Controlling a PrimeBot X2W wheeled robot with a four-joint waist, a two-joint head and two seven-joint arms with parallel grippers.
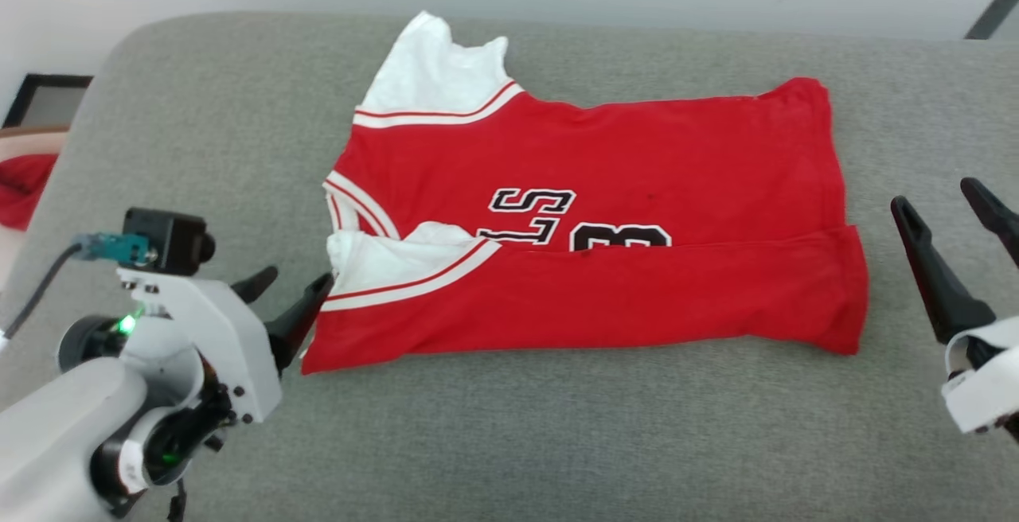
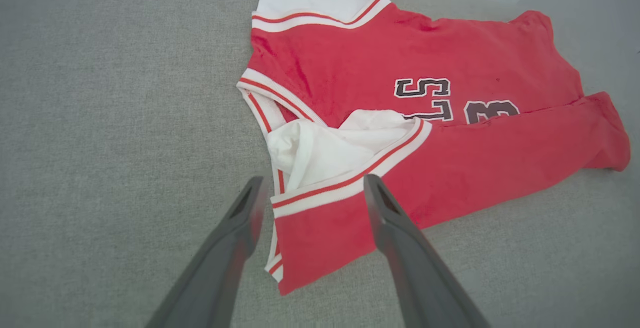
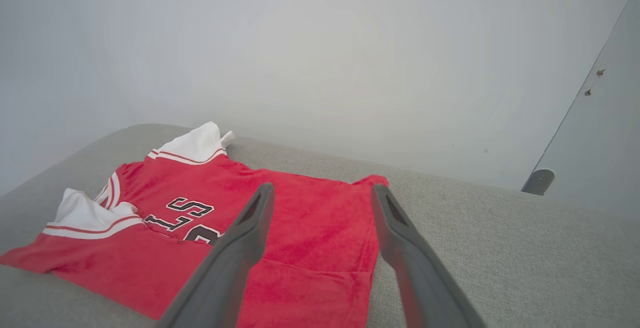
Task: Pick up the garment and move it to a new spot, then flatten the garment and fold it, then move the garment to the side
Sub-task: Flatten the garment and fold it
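Observation:
The red jersey garment (image 1: 605,180) lies spread on the grey cushion, its near long edge folded up over the dark letters, one white sleeve (image 1: 434,68) pointing away and the other tucked under the fold. My left gripper (image 1: 296,287) is open at the garment's near left corner, fingers straddling the striped trim (image 2: 345,180) in the left wrist view (image 2: 310,190). My right gripper (image 1: 947,212) is open just off the garment's right edge, above the cushion. The right wrist view shows its fingers (image 3: 322,195) apart over the red hem (image 3: 320,228).
The grey cushion (image 1: 557,426) stretches wide around the garment, with bare fabric in front and to the right. A small red cloth (image 1: 22,188) sits beyond the cushion's left edge. A pale wall (image 3: 350,58) rises behind.

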